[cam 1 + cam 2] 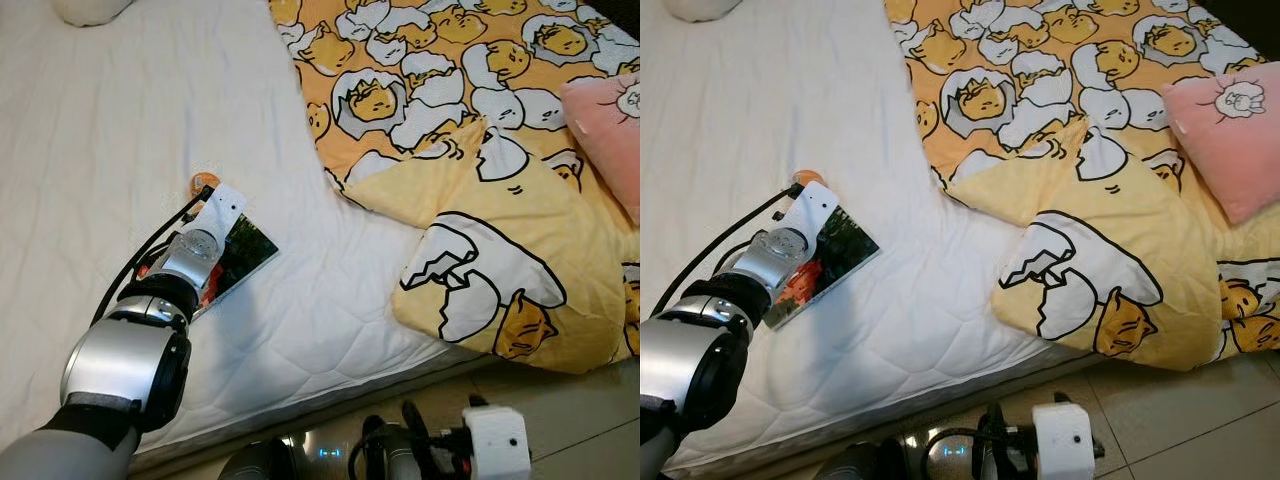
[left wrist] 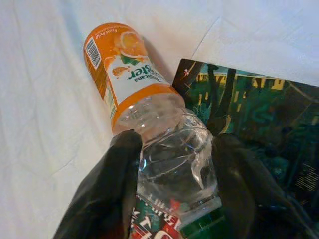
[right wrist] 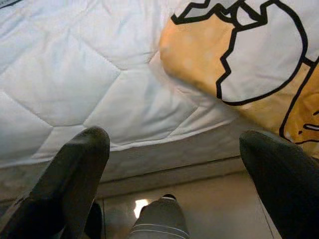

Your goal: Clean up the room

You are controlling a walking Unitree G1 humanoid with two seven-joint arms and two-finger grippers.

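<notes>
A clear plastic bottle (image 2: 132, 74) with an orange label lies on its side on the white mattress (image 1: 120, 120), its clear end resting on a dark magazine (image 1: 247, 250). My left gripper (image 2: 174, 149) is stretched out over the bed, its two black fingers (image 2: 119, 169) pressed against either side of the bottle's clear body. From the head, only the bottle's orange end (image 1: 200, 182) peeks out past the left wrist. My right gripper (image 3: 174, 144) hangs open and holds nothing, low beside the bed's edge above the floor.
A yellow and orange blanket (image 1: 480, 230) printed with cartoon eggs covers the bed's right half and droops over its edge. A pink cushion (image 1: 1230, 130) lies at far right and a white pillow (image 1: 90, 8) at the top left. Tiled floor (image 1: 1180, 410) runs below the bed.
</notes>
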